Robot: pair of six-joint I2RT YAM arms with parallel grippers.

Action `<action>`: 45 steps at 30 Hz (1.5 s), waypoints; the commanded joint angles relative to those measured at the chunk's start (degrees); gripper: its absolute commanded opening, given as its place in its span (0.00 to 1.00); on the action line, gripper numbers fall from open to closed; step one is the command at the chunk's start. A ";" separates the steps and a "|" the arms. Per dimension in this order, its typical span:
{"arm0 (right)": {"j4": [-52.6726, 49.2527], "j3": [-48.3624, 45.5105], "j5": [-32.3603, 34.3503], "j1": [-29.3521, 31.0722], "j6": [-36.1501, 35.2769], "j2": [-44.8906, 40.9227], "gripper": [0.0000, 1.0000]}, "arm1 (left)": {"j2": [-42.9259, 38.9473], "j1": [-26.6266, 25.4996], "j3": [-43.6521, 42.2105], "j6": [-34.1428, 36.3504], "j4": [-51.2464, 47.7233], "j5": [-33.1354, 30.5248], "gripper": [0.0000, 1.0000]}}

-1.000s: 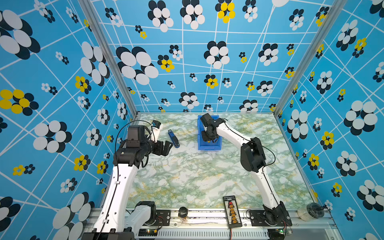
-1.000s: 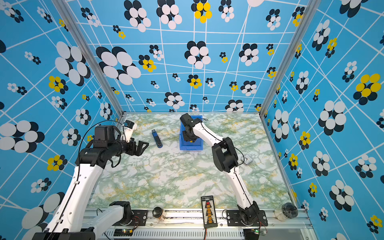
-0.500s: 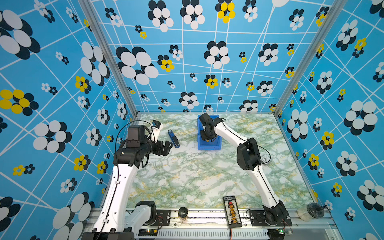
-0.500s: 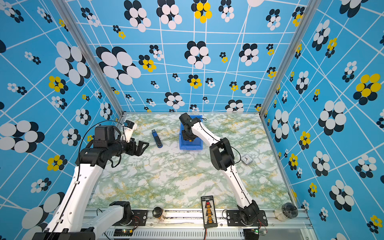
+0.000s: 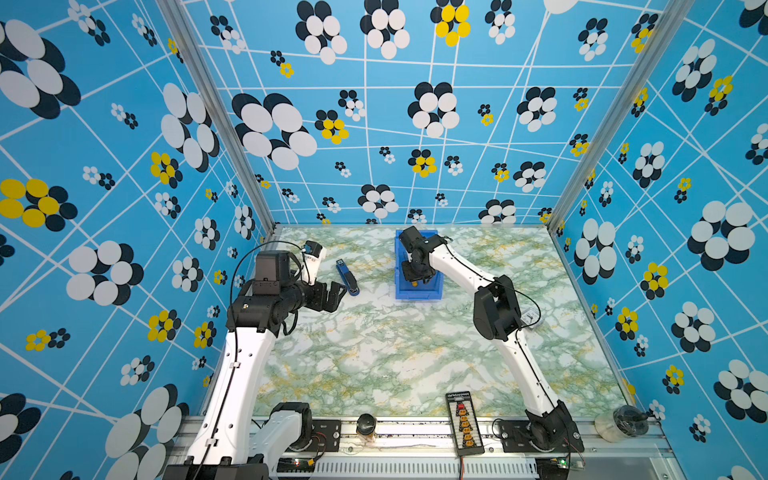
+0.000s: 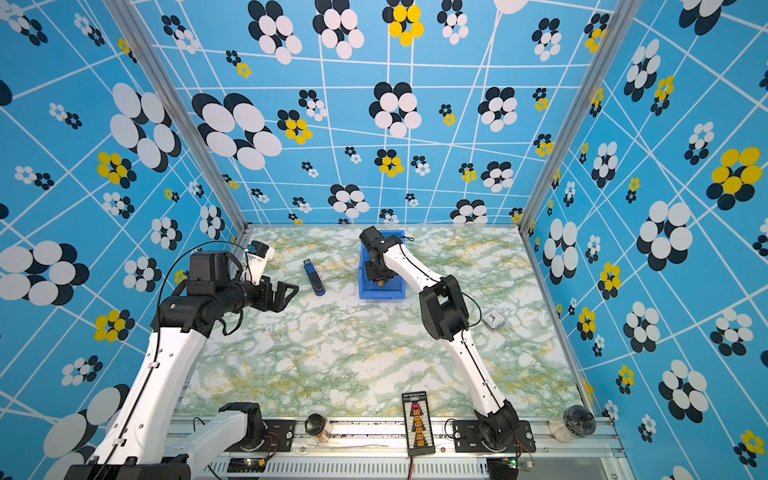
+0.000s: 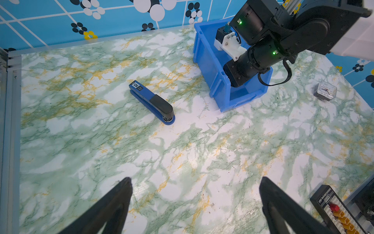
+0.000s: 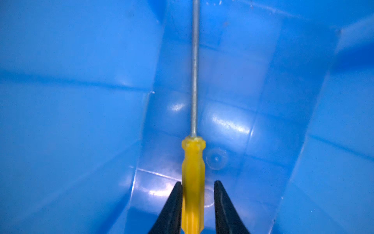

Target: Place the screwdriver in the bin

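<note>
Nearest me, my left gripper [image 7: 195, 182] hovers over the table, jaws spread wide, holding nothing; beyond it the stapler [image 7: 153, 103] lies flat, well apart from the work; farthest, my right gripper [image 8: 198, 182] sits down inside the bin [image 5: 417, 293], jaws slightly parted, one finger touching the screwdriver [image 8: 193, 162] at its yellow handle, the other just clear; I judge the placing nearly done; only a full release and lifting out remain.

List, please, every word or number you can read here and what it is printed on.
Dark blue stapler with black top: label at its tip, perhaps "50", blurred.
Black board of orange connectors: white lettering, too small to read.
Small square clear clock: numerals too small to read.
</note>
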 commanded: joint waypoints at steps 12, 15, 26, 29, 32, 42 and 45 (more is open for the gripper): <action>11.15 -15.60 2.80 -0.20 -0.21 -31.23 0.47 | 4.42 0.71 -0.54 0.66 0.95 -7.19 0.99; 16.90 -24.00 3.88 -0.18 -0.95 -39.92 0.55 | 4.43 0.92 -1.14 -0.35 1.76 -7.26 0.99; 33.72 -62.18 13.24 -0.45 -5.13 -69.87 0.99 | 5.49 5.25 -3.09 -8.08 7.41 -6.53 0.99; 37.51 -70.90 15.94 -0.46 -4.79 -76.30 0.99 | 6.09 8.17 -4.64 -12.57 11.74 -5.86 0.99; 43.16 -79.86 21.10 -0.86 -6.16 -81.56 0.99 | 5.62 9.98 -7.64 -16.15 17.69 -6.67 0.99; 56.58 -95.02 23.43 -7.61 -11.67 -85.43 0.99 | 1.48 10.51 -29.48 -17.04 49.08 -12.07 0.99; 64.15 -100.84 22.78 -11.44 -12.87 -86.33 0.99 | 3.34 10.55 -36.67 -15.92 60.90 -12.22 0.99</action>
